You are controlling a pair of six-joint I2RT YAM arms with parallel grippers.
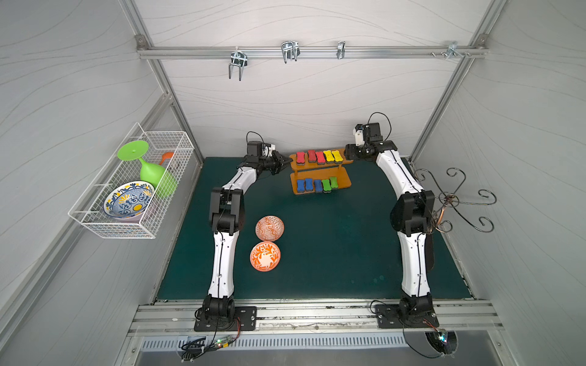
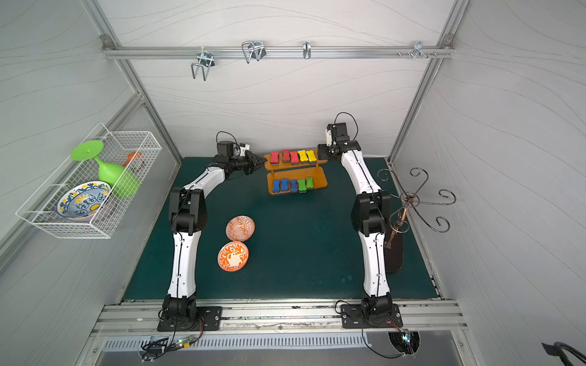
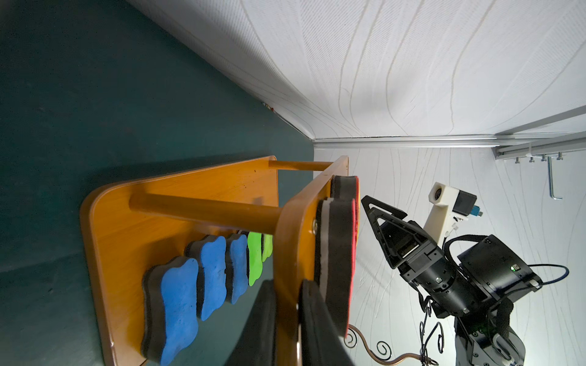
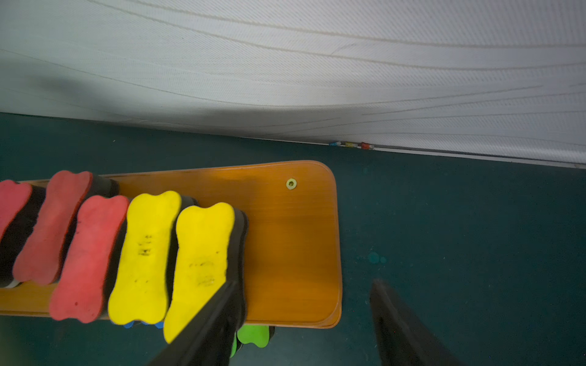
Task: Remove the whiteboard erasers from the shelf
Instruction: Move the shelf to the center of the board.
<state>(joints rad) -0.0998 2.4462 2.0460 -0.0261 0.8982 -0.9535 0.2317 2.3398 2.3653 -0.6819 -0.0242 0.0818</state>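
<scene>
The left gripper (image 1: 283, 161) is pinched tight on the shelf (image 1: 344, 182), at the left end of its top board, with one of its fingers (image 3: 317, 329) above the board and the other beneath it. The right gripper (image 4: 305, 283) stands at the opposite end of that board, its jaws wide apart with nothing in them. One finger crosses the end of the outermost yellow eraser (image 4: 199, 263), though I can't tell whether it touches. The other hangs past the board's edge over the green mat (image 4: 459, 237). All ten whiteboard erasers (image 1: 320, 157) sit on the shelf, three red and two yellow in a row on top, three blue and two green below. The shelf stands near the back wall, well apart from two orange patterned bowls (image 1: 269, 228) nearer the front.
</scene>
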